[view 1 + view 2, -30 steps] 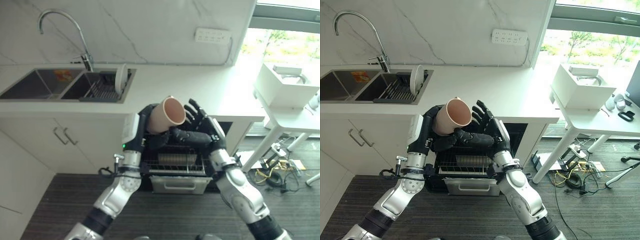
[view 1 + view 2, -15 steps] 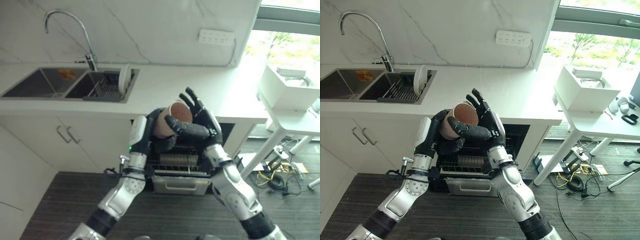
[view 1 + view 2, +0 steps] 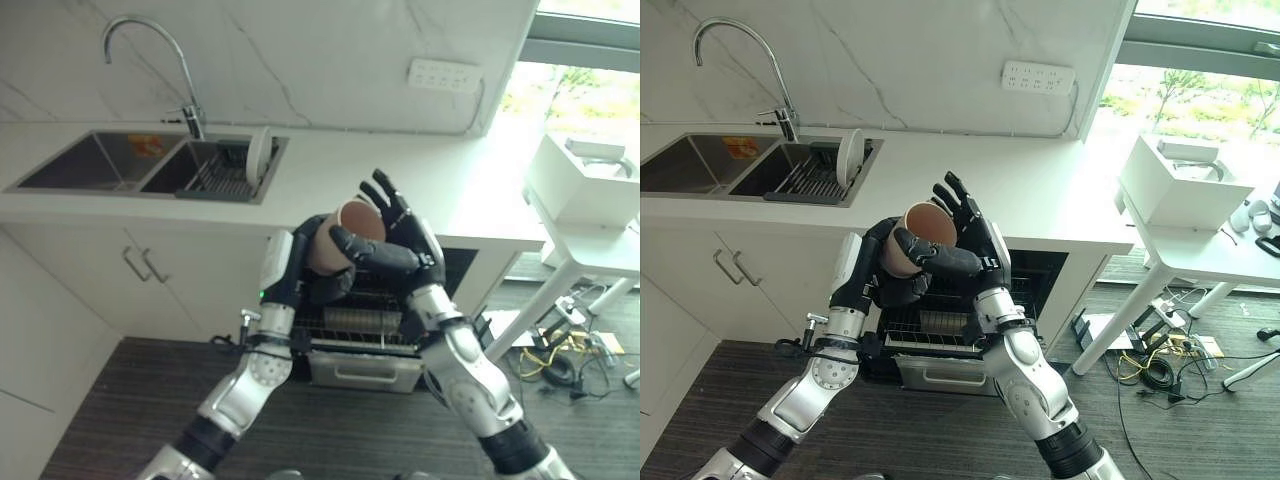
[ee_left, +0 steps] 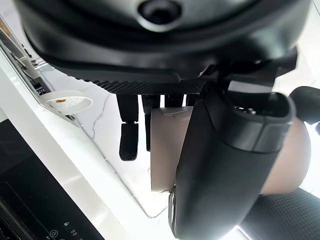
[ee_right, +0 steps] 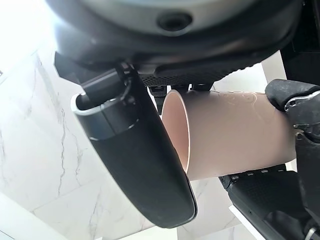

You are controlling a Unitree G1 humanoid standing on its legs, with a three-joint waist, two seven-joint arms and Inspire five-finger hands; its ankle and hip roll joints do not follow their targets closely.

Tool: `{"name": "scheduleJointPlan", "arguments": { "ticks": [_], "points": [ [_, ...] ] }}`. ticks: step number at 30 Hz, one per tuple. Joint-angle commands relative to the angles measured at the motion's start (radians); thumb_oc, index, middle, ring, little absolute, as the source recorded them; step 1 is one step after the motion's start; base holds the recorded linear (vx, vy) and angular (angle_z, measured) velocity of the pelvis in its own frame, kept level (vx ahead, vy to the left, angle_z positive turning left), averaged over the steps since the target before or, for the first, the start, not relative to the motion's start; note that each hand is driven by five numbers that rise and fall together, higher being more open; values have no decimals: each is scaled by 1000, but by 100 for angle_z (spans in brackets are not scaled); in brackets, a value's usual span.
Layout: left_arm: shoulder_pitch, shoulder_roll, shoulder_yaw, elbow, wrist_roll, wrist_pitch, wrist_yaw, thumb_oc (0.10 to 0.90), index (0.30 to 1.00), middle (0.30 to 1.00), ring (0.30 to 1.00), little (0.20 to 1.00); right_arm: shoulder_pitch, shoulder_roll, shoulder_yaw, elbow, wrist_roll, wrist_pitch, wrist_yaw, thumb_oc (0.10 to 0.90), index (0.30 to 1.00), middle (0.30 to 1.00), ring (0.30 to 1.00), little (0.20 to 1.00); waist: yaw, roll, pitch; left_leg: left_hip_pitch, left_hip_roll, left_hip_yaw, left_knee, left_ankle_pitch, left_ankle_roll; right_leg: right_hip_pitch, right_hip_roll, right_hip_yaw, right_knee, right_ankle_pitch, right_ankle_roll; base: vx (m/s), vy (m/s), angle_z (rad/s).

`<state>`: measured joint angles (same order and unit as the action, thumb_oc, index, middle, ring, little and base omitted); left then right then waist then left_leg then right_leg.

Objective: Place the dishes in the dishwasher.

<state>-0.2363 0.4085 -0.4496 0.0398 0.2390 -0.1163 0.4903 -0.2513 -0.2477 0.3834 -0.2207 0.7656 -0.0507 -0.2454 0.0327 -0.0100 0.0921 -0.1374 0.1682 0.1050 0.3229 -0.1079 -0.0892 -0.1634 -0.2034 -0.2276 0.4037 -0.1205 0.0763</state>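
The white counter (image 3: 420, 190) is running across the far side of the scene, carrying a double sink (image 3: 150, 165) on the left with a curved tap (image 3: 150, 60) rising behind it. Under the counter's near edge the dishwasher (image 3: 940, 335) is standing open, and its wire rack (image 3: 930, 325) is sitting pulled out toward me. In the right basin of the sink a white plate (image 3: 259, 157) is standing on edge in a dish rack (image 3: 215, 175). Above the pulled-out rack I am holding a pinkish-tan cup (image 3: 340, 235) in the air in my left hand, tilted, with its open mouth turned up and toward the right. My left hand (image 3: 320, 285) is gripping the cup's body from the left, fingers and thumb curling round it. My right hand (image 3: 400, 245) is open around the cup's mouth end from the right, thumb laid across the cup and fingers spreading straight past the rim.
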Motion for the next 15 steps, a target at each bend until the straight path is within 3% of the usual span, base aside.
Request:
{"name": "scheduleJointPlan", "arguments": {
  "ticks": [1,7,15],
  "points": [
    [-139,-5,-71,-80,12,-114,1,400,300,300,300,300,-211,59,-37,-41,-28,-125,5,800,900,900,900,900,12,0,-50,68,56,-46,-23,-61,-26,100,-64,40,-104,-8,93,0,0,0],
    [-145,-1,-52,-119,1,-118,10,400,300,300,300,300,-191,47,-18,-6,-64,-92,16,800,900,900,900,900,14,0,-47,67,53,-50,-23,-60,-26,101,-65,38,-104,-7,93,0,0,0],
    [-152,14,-12,-135,-7,-64,0,400,300,300,300,300,-159,4,8,-3,-75,10,110,800,900,900,900,900,7,-1,-45,65,53,-51,-23,-58,-28,100,-61,39,-104,-8,94,0,0,0]
  ]
}}
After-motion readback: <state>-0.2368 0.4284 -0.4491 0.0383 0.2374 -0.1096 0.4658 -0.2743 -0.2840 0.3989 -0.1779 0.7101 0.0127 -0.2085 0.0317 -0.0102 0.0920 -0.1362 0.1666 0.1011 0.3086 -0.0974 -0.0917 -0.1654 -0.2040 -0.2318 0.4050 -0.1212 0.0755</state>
